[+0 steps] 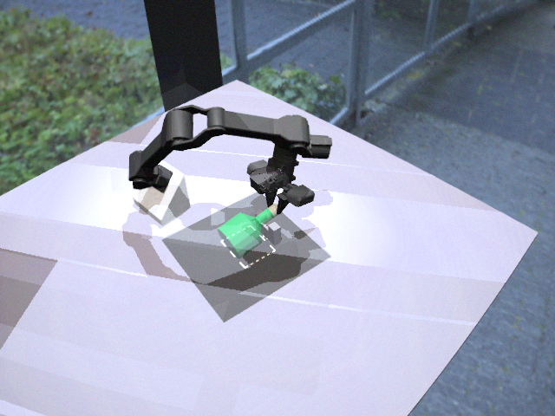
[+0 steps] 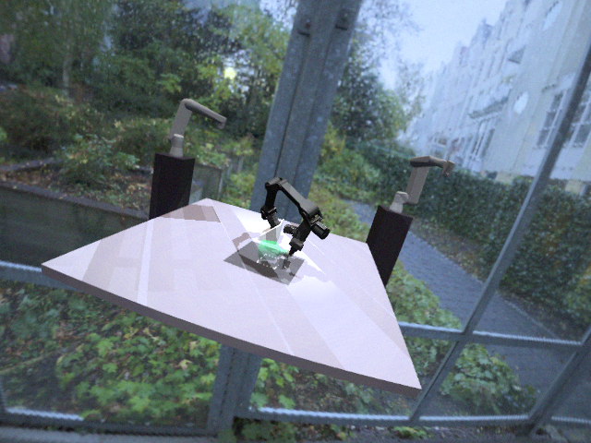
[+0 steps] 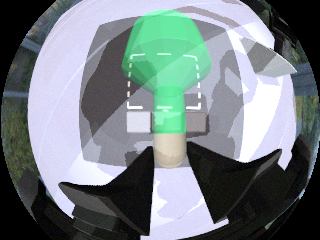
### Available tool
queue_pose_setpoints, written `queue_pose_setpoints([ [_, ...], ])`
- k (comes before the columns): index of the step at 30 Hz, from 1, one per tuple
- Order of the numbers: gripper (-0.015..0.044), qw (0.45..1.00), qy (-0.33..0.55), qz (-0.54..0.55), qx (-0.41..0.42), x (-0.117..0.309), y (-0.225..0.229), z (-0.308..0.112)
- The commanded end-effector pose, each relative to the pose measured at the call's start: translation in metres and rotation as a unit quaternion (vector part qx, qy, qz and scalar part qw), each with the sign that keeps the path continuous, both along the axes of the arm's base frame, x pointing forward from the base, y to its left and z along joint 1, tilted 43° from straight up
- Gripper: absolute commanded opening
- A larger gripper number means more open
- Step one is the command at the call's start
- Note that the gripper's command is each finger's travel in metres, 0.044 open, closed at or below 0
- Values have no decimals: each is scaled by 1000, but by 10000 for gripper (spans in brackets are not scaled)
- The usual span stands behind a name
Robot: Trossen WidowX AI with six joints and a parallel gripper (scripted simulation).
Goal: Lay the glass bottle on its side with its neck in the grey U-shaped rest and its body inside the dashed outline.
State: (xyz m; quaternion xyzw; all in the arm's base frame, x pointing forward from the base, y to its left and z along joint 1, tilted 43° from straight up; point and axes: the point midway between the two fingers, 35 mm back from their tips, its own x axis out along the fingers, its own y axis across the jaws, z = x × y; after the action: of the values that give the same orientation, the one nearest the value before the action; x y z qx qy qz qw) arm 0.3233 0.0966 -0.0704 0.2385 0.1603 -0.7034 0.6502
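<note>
Bottle (image 1: 237, 230) (image 2: 271, 247) (image 3: 165, 45), green glass – on its side, apparently aloft; body toward twelve in the wrist view, aligning neck with cradle. Pincer (image 1: 274, 208) (image 2: 290, 254) (image 3: 170, 148), at six – closed on neck end, presumably for controlled lowering. Rest (image 1: 273, 232) (image 2: 286, 261) (image 3: 139, 122), grey, beneath neck. Outline (image 1: 246, 267) (image 2: 259, 260) (image 3: 200, 107), dashed, toward twelve from rest, for body.

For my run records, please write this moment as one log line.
gripper: shut on bottle | pose: on its side, neck toward gripper | release: not yet done
</note>
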Motion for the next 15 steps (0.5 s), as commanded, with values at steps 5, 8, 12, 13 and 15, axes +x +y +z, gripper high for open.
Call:
queue_pose_setpoints([
  [5,116,1000,0,0,0,1,-4,-7],
  [8,116,1000,-1,-1,1,1,-4,-9],
  [12,116,1000,-2,-2,2,2,-5,-11],
  [13,116,1000,-2,-2,2,2,-5,-12],
  [15,116,1000,-3,-2,3,2,-5,-12],
])
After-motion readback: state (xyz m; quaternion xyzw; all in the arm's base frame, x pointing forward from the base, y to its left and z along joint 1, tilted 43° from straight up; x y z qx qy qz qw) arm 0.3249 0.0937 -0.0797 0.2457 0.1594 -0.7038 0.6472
